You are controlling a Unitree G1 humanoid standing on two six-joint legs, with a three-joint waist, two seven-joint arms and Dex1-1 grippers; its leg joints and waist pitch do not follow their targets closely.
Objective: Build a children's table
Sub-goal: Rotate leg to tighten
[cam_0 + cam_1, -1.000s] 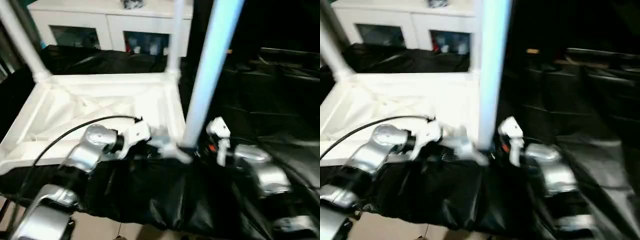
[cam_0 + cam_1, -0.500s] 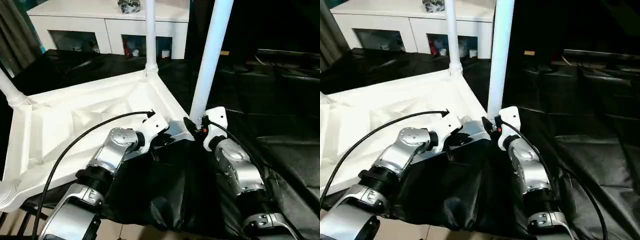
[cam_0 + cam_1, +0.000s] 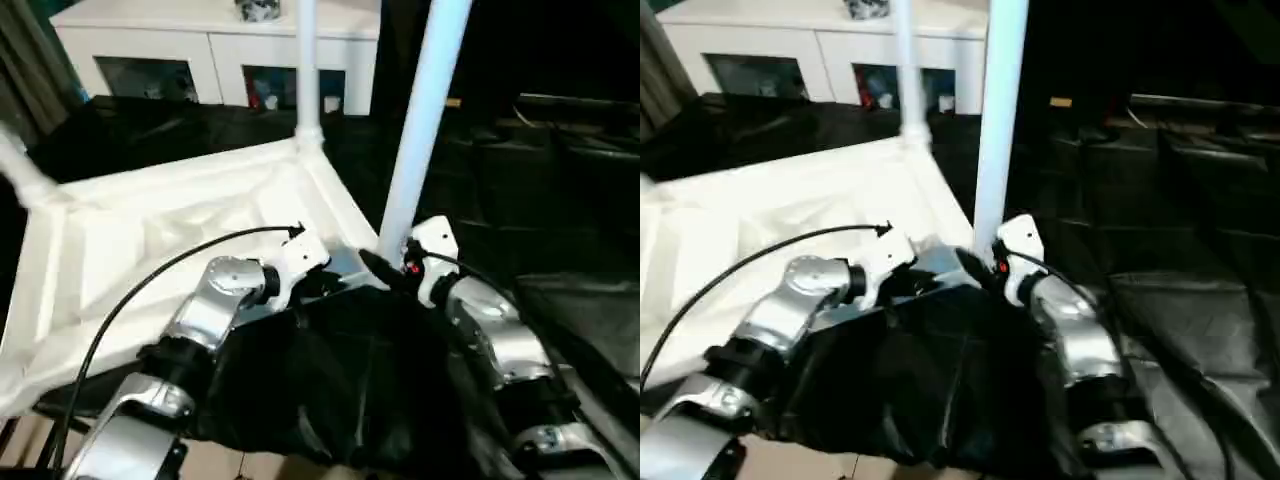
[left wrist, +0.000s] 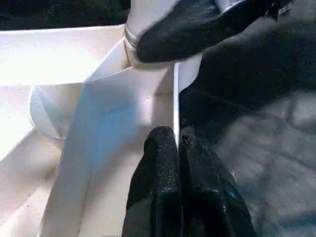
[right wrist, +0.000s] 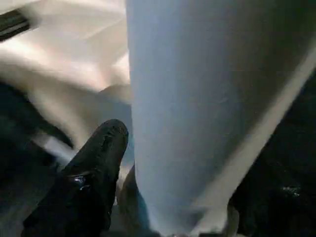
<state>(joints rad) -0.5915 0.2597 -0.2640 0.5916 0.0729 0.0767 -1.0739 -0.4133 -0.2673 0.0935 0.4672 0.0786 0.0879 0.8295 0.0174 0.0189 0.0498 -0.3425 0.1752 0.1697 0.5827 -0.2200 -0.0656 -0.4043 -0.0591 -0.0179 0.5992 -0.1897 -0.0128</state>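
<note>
The white plastic rectangular tabletop [image 3: 170, 230] lay upside down on the black-draped table [image 3: 560, 190], centre-left. Three white tubular legs stood socketed; a fourth apparently remained. The left claw [image 4: 177, 148] was clenched on the rim; the right claw [image 5: 106, 148] flanked the near leg [image 3: 415, 130], its grip unclear.

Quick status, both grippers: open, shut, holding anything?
Left gripper: shut, pinching the tabletop's edge.
Right gripper: at the near leg; grip cannot be told.

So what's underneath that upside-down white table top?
The white table top lies on a black-draped table; black cloth hangs over the near edge. What the cloth covers stays hidden.
</note>
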